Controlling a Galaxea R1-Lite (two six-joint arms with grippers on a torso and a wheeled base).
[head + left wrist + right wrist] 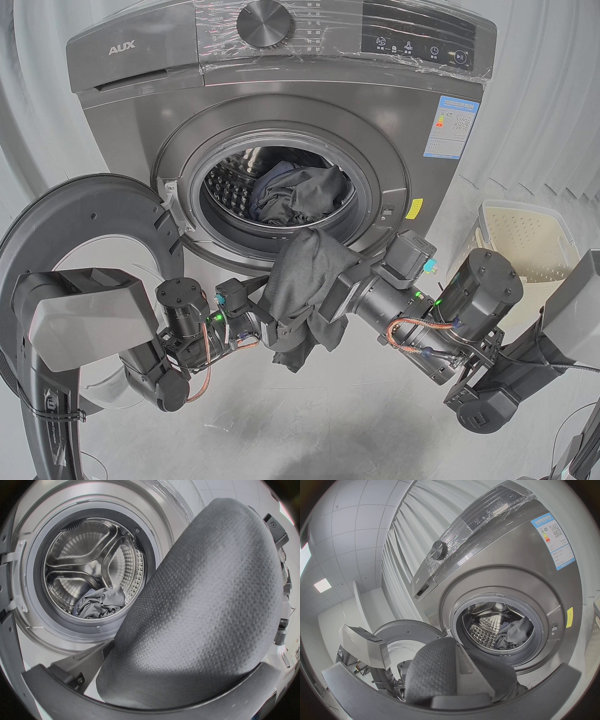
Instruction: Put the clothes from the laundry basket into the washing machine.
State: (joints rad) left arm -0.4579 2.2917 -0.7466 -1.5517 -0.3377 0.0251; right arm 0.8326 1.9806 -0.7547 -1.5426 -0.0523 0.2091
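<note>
A dark grey garment (306,275) hangs in front of the washing machine (387,144), just below its open porthole. My right gripper (331,294) comes in from the right and is shut on the garment's upper part; in the right wrist view the cloth (434,667) wraps around that gripper (456,673). My left gripper (278,322) is open at the garment's left side, its fingers around the cloth. In the left wrist view the cloth (203,605) bulges close to the camera. More dark clothes (300,194) lie inside the drum (100,603) (514,633).
The round door (81,212) stands swung open to the left, beside my left arm. A cream laundry basket (531,244) stands on the floor to the machine's right, behind my right arm. Bare grey floor lies in front.
</note>
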